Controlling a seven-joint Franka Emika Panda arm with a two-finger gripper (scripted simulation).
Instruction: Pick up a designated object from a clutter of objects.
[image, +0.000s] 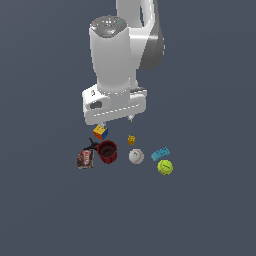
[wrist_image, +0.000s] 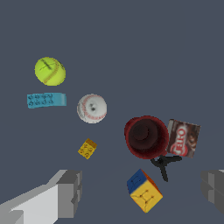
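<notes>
The small gridded puzzle cube with yellow, blue and orange faces (wrist_image: 145, 191) lies beside the glossy dark red round mug (wrist_image: 146, 137); the grey blocky gripper (wrist_image: 142, 191) hangs above with jaws wide apart, holding nothing; a stitched white ball (wrist_image: 92, 108) and a fuzzy yellow-green tennis ball (wrist_image: 50, 71) lie apart.

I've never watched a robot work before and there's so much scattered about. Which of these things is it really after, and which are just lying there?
Part of the job:
- puzzle cube, the item to pick up
- claw, open above it

Just lying about:
- red mug
- brown packet
- white ball
- tennis ball
- cyan brick
- tiny yellow block
- small black item by the mug
</notes>
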